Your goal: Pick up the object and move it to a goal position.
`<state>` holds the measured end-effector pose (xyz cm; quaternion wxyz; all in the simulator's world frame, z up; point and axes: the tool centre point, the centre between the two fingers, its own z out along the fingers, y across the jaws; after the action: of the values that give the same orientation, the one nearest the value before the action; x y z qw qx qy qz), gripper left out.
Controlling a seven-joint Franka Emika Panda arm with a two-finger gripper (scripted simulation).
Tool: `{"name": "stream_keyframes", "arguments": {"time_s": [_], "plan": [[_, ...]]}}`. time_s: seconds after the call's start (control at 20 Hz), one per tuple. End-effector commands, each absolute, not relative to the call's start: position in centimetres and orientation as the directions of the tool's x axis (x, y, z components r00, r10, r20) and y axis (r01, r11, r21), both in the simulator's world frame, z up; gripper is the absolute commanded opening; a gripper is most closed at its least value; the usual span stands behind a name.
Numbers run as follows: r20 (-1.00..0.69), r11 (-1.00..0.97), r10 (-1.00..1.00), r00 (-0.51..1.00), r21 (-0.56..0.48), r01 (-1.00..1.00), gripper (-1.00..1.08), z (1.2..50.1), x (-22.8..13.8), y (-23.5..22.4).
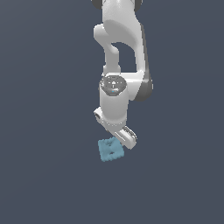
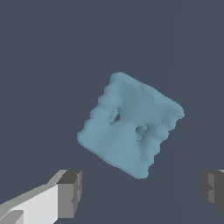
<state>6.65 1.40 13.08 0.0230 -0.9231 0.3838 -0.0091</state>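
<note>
The object (image 1: 110, 149) is a small light teal-blue flat block with bumpy edges and two dark notches on top, lying on the dark floor just in front of the white arm. In the wrist view the object (image 2: 130, 124) sits turned at an angle, beyond the fingertips and apart from them. My gripper (image 2: 142, 192) is open, with one grey finger (image 2: 70, 193) and the other finger (image 2: 213, 190) far apart and nothing between them. In the exterior view the gripper itself is mostly hidden under the white hand (image 1: 122, 135), which hangs just above the object.
Only the flat dark grey-blue floor (image 1: 43, 175) surrounds the object. The white arm (image 1: 120, 65) rises behind it toward the top of the exterior view.
</note>
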Motion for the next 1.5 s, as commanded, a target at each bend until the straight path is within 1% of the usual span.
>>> {"name": "stream_keyframes", "arguments": {"time_s": [0.0, 0.4, 0.8, 1.1, 1.45], "plan": [[-0.005, -0.651, -0.759, 0.651, -0.043, -0.758, 1.00, 12.4, 7.0, 1.1], [-0.009, -0.466, -0.885, 0.466, -0.021, -0.885, 1.00, 10.2, 7.9, 0.3], [-0.004, -0.319, -0.948, 0.319, -0.006, -0.948, 1.00, 8.7, 8.4, -0.3], [-0.001, -0.263, -0.965, 0.263, -0.001, -0.965, 1.00, 8.1, 8.6, -0.5], [0.000, -0.256, -0.967, 0.256, 0.000, -0.967, 1.00, 7.9, 8.7, -0.5]]}}
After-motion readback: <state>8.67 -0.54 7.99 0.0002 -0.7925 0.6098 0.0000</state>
